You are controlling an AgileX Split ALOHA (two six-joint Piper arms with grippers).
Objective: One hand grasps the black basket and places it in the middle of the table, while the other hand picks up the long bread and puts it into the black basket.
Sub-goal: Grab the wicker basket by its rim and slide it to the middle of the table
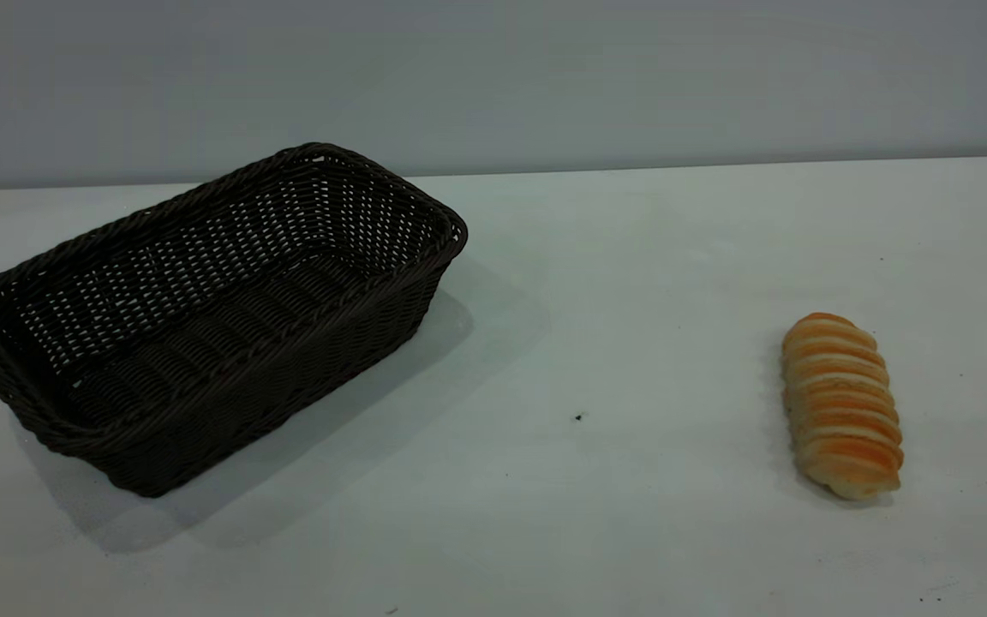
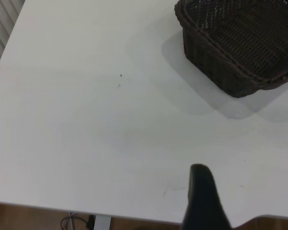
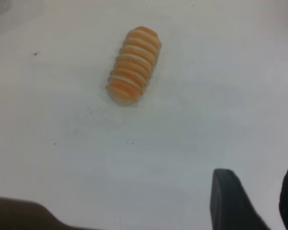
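The black basket (image 1: 202,317) is a dark woven wicker basket that stands empty on the left of the white table (image 1: 596,343). It also shows in the left wrist view (image 2: 240,43), well away from my left gripper (image 2: 201,191), which hangs over the table's edge with only one black part in view. The long bread (image 1: 842,404) is a golden-orange ridged roll that lies on the right of the table. In the right wrist view the bread (image 3: 133,64) lies apart from my right gripper (image 3: 258,179), which is open and empty above bare table. Neither gripper shows in the exterior view.
A grey wall runs behind the table. A few tiny dark specks (image 1: 578,417) mark the tabletop between basket and bread. The table's near edge and a brown floor (image 2: 29,215) show in the left wrist view.
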